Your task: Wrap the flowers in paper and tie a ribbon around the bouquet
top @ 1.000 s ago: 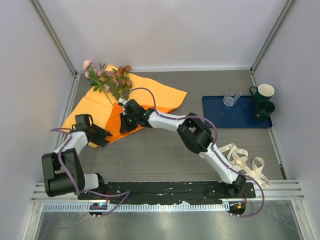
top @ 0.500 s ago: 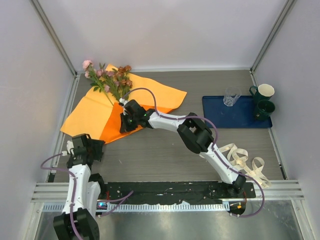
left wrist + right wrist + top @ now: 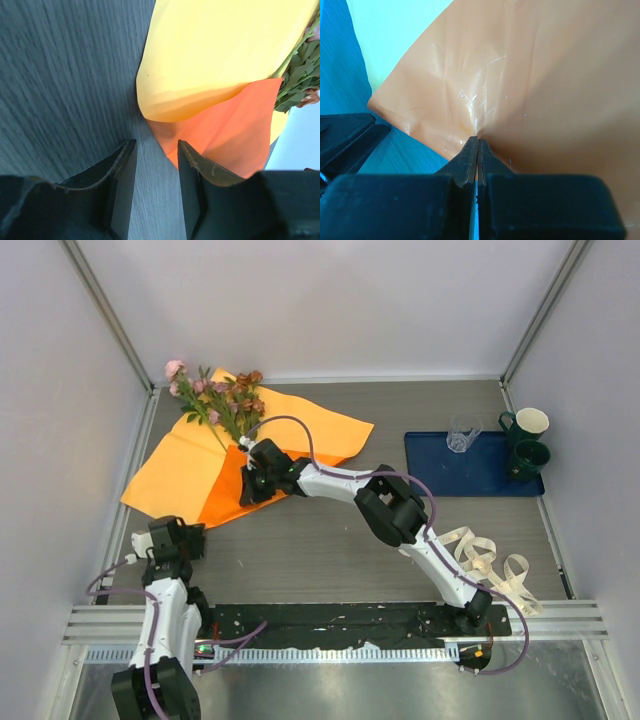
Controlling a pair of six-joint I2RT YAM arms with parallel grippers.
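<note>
right gripper (image 3: 477,142), pressed together, seems to pin the paper (image 3: 175,465) fold over the flowers (image 3: 222,400); left gripper (image 3: 156,145) hangs spread, empty.

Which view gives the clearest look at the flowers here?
Top external: the flowers show whole there, blooms, leaves and stems lying on the paper. The left wrist view catches only leaves, stems and parts of some blooms at its right edge; the right wrist view shows just paper, no flowers.

bright, even light from above fills the sharp top view with faint shadows on the table (image 3: 330,550), while the right wrist view has a bluish cast, small glints of glare on the paper (image 3: 475,100) and soft focus close up.
</note>
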